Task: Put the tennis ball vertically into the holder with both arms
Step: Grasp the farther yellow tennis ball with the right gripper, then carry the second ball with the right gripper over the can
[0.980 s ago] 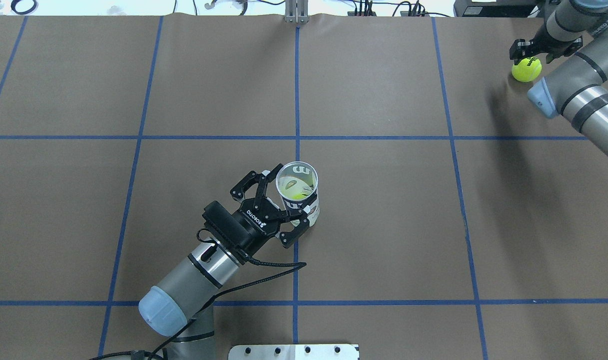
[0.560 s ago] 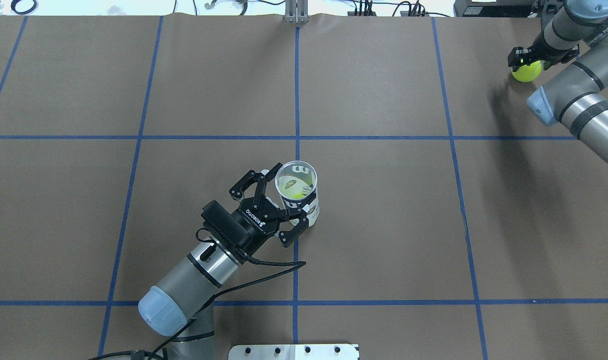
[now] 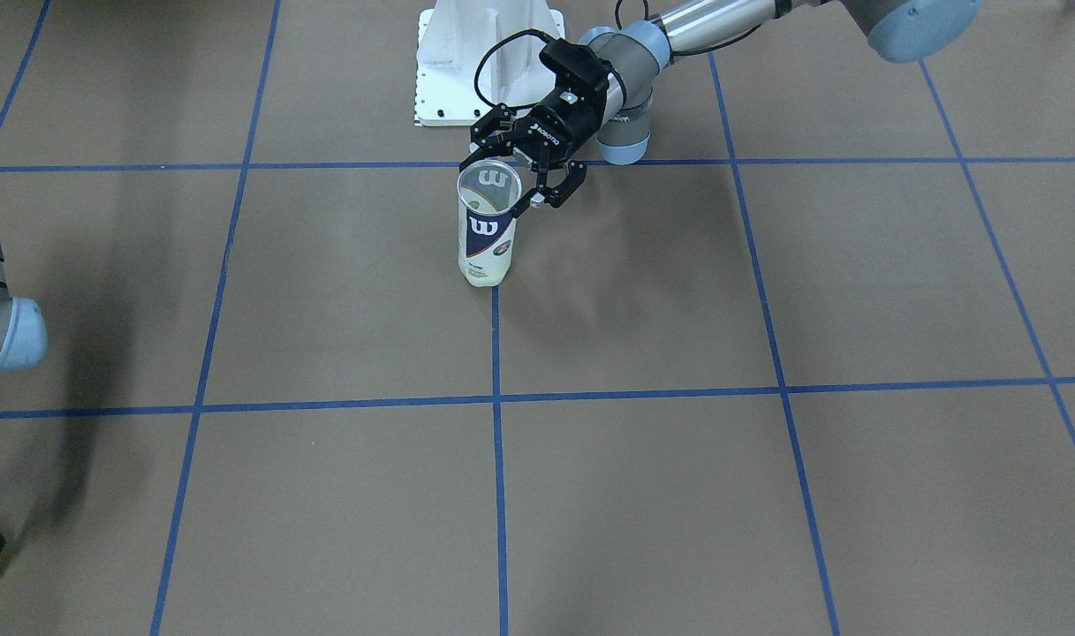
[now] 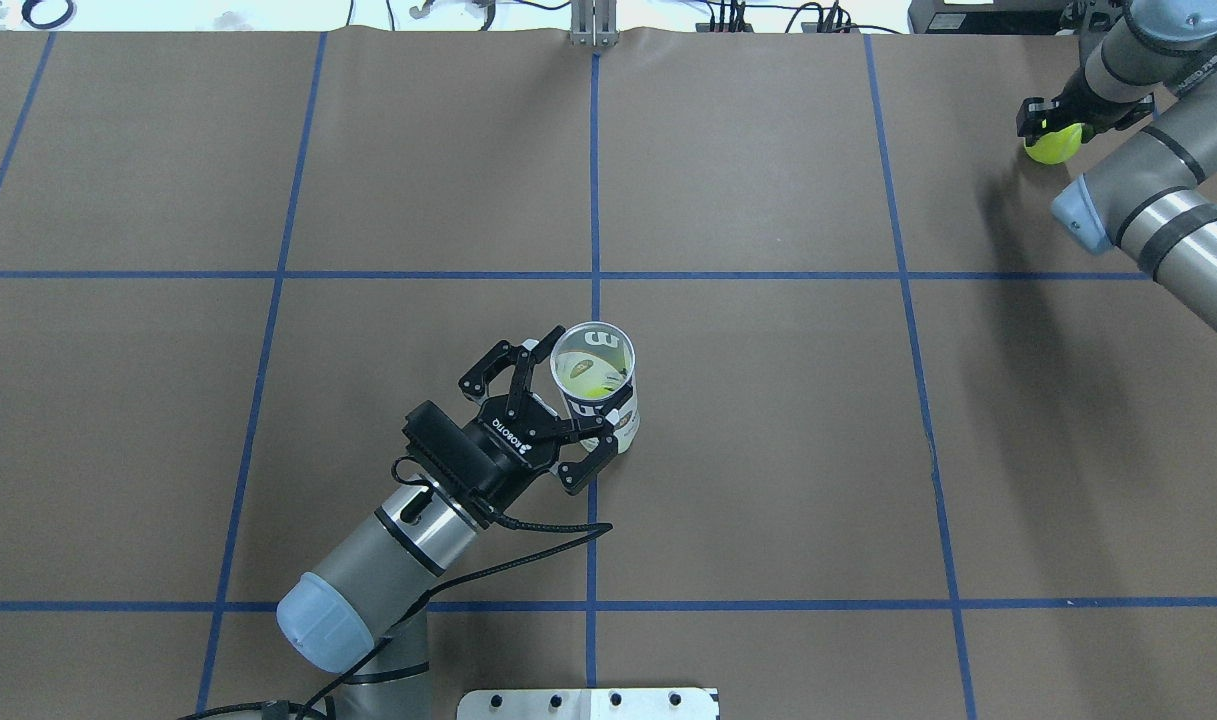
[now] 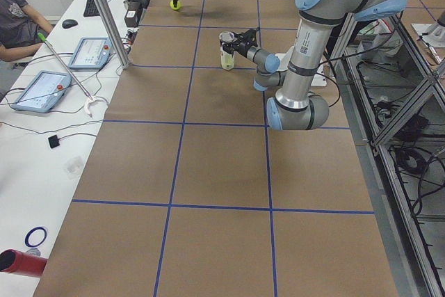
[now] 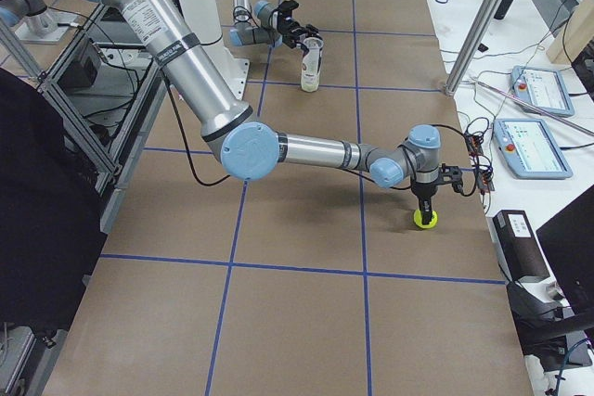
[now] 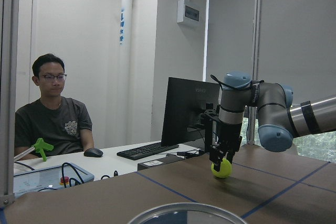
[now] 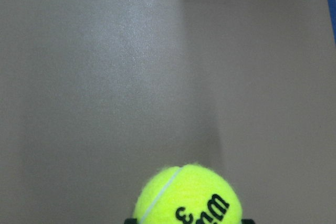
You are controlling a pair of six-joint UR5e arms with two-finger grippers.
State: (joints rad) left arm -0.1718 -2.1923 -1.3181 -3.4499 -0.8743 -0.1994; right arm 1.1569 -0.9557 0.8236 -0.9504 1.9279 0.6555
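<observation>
The holder (image 3: 487, 231), a white and navy can with a "W" logo, stands upright near the table's middle (image 4: 623, 415). A yellow ball (image 4: 590, 380) lies at its bottom. My left gripper (image 4: 570, 400) comes in from the side, with one finger against each side of the can (image 3: 497, 185). A loose tennis ball (image 4: 1053, 148) rests on the table at the far right. My right gripper (image 4: 1060, 125) points straight down onto it. Its fingers (image 7: 216, 156) straddle the ball's upper part and look open. The ball fills the bottom of the right wrist view (image 8: 186, 195).
The white pedestal base (image 3: 488, 62) stands at the robot's edge. An operator (image 7: 52, 114) sits beyond the far edge, with a monitor (image 7: 189, 106) and control tablets (image 6: 538, 90). A metal post (image 6: 478, 20) rises at that edge. Blue tape lines grid the brown table.
My right gripper has come down over the loose tennis ball and covers more of it. The ball has stayed on the table. My left arm and the holder have not moved.
</observation>
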